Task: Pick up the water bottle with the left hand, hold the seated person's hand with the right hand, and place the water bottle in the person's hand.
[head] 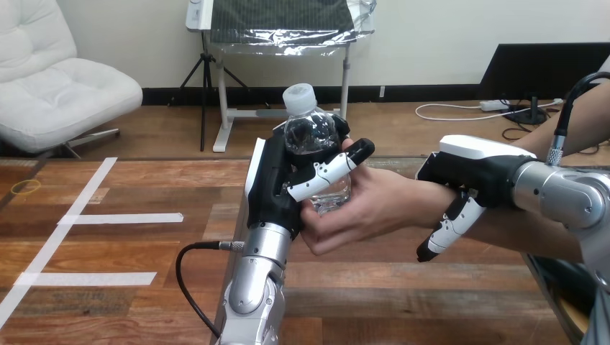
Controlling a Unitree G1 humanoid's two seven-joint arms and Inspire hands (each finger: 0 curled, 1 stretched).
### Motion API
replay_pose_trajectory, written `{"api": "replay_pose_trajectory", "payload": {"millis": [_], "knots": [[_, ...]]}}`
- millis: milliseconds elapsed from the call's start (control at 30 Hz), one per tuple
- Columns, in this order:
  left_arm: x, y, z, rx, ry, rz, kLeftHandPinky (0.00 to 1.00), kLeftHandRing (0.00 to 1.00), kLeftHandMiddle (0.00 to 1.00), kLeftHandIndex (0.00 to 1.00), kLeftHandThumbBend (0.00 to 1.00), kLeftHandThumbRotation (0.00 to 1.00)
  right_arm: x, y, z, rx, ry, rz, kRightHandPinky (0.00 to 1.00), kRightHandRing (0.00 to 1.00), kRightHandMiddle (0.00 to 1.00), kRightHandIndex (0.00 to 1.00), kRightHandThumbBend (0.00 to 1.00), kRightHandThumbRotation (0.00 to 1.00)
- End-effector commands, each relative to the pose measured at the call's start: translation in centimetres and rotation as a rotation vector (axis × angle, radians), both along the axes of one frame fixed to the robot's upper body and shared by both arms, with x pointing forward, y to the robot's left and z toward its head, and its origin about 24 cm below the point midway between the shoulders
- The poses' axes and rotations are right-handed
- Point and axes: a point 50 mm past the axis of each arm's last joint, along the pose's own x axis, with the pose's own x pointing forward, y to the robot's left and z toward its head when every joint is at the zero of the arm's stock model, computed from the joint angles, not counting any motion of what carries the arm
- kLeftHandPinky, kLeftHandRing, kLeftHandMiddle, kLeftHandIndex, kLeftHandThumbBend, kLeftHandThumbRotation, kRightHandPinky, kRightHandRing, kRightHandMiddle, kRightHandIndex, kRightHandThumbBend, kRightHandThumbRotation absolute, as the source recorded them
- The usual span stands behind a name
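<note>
A clear water bottle [311,129] with a white cap stands upright above the middle of the table. My left hand [277,183] is shut on it, thumb across its front. The person's hand [363,205] reaches in from the right and cups the bottle's lower part, its fingers lying under my left hand. My right hand [467,176] is draped over the person's wrist, thumb pointing down across its near side.
The wooden table [144,280] carries white tape lines [119,218] on its left half. A yellow ring [25,187] lies near the far left edge. The person's forearm crosses the table's right side.
</note>
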Motion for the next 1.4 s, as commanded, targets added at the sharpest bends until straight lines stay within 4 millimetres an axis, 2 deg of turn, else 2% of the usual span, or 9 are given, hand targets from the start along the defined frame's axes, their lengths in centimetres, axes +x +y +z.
{"api": "replay_pose_trajectory", "payload": {"millis": [0, 267, 300, 467, 533, 767, 1067, 1100, 1367], "knots": [[-0.3, -5.9, 3.8, -0.109, -0.109, -0.128, 0.30, 0.35, 0.40, 0.42, 0.73, 0.00, 0.8, -0.1, 2.7, 0.013, -0.093, -0.013, 0.26, 0.34, 0.41, 0.43, 0.88, 0.15], [-0.2, -5.7, 3.5, -0.023, -0.109, -0.159, 0.32, 0.40, 0.44, 0.44, 0.75, 0.06, 0.6, -0.3, 2.6, 0.023, -0.088, -0.019, 0.25, 0.33, 0.41, 0.42, 0.87, 0.14], [-0.2, -5.7, 3.4, 0.001, -0.116, -0.163, 0.36, 0.45, 0.50, 0.48, 0.77, 0.17, 0.6, -0.3, 2.6, 0.027, -0.086, -0.022, 0.25, 0.32, 0.40, 0.42, 0.88, 0.14], [-0.2, -5.4, 3.3, 0.061, -0.120, -0.164, 0.42, 0.54, 0.59, 0.55, 0.81, 0.37, 0.5, -0.4, 2.5, 0.023, -0.076, -0.020, 0.25, 0.33, 0.42, 0.43, 0.88, 0.15], [-0.2, -5.2, 3.2, 0.059, -0.119, -0.164, 0.50, 0.62, 0.66, 0.61, 0.84, 0.47, 0.5, -0.5, 2.5, 0.024, -0.070, -0.017, 0.26, 0.35, 0.44, 0.45, 0.90, 0.20], [-0.1, -4.6, 3.2, 0.067, -0.127, -0.155, 0.65, 0.75, 0.76, 0.70, 0.87, 0.65, 0.2, -0.7, 2.5, -0.007, -0.062, -0.001, 0.31, 0.40, 0.49, 0.51, 0.95, 0.35], [-0.1, -3.5, 3.4, 0.048, -0.166, -0.138, 0.81, 0.81, 0.79, 0.76, 0.80, 0.82, -0.3, -1.0, 2.6, -0.024, -0.049, 0.014, 0.42, 0.50, 0.58, 0.63, 1.00, 0.56], [-0.1, -3.2, 3.5, 0.050, -0.174, -0.134, 0.90, 0.84, 0.81, 0.78, 0.79, 0.87, -0.4, -1.1, 2.6, -0.025, -0.044, 0.014, 0.45, 0.55, 0.62, 0.67, 1.00, 0.65], [-0.4, -1.7, 3.9, 0.090, -0.221, -0.089, 0.99, 0.90, 0.85, 0.80, 0.81, 0.96, -0.9, -1.7, 2.5, 0.012, -0.028, -0.003, 0.52, 0.64, 0.70, 0.74, 1.00, 0.71]]}}
